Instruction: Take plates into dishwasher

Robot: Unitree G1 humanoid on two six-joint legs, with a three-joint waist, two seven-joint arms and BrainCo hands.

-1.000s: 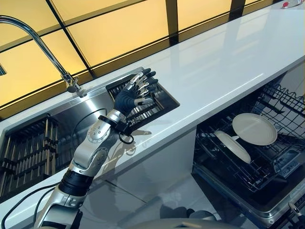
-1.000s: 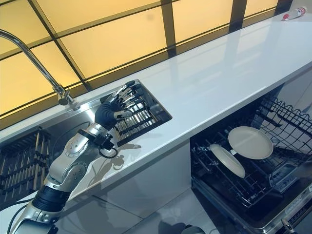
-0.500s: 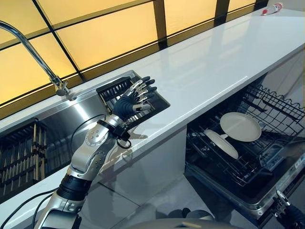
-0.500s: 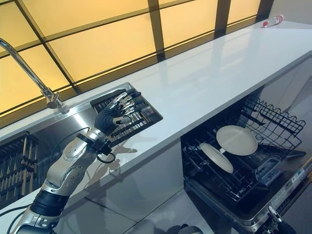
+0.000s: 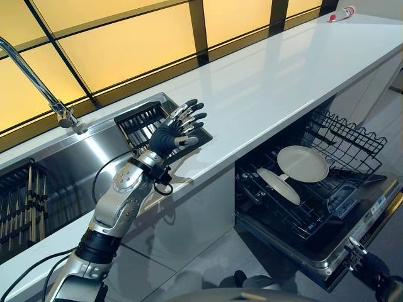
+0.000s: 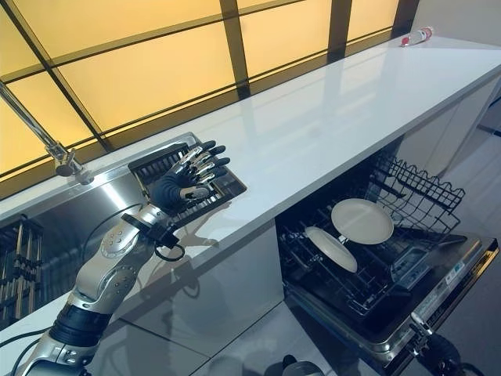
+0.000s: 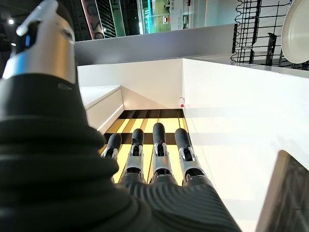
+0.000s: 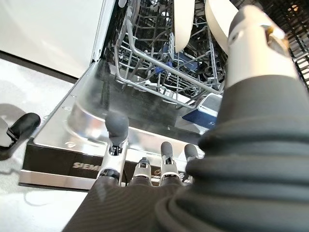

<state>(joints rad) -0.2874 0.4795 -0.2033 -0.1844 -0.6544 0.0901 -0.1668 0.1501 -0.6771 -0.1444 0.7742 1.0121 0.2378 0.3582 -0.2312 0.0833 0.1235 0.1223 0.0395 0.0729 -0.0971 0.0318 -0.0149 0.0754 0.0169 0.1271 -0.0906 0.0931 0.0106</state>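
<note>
Two white plates stand in the open dishwasher's lower rack [image 5: 327,135]: one round plate [image 5: 303,163] faces up and a second plate [image 5: 278,186] leans on edge beside it. The right wrist view also shows both plates [image 8: 183,24]. My left hand [image 5: 171,133] is open with fingers spread, raised over the right end of the sink by the counter edge, holding nothing. My right hand [image 5: 368,265] hangs low at the front edge of the dropped dishwasher door [image 5: 362,211], open and empty, with its fingers [image 8: 117,140] straight.
A long white countertop [image 5: 271,82] runs above the dishwasher, with a small tube [image 5: 340,13] at its far end. The steel sink [image 5: 82,163] holds a dark slatted rack [image 5: 135,119], and a faucet [image 5: 38,82] rises behind it. Grey floor lies below.
The camera has swung to the right, so the whole scene slid left. My right hand has come into view by the dishwasher door. The left hand stays raised and open, now nearer the sink's right end.
</note>
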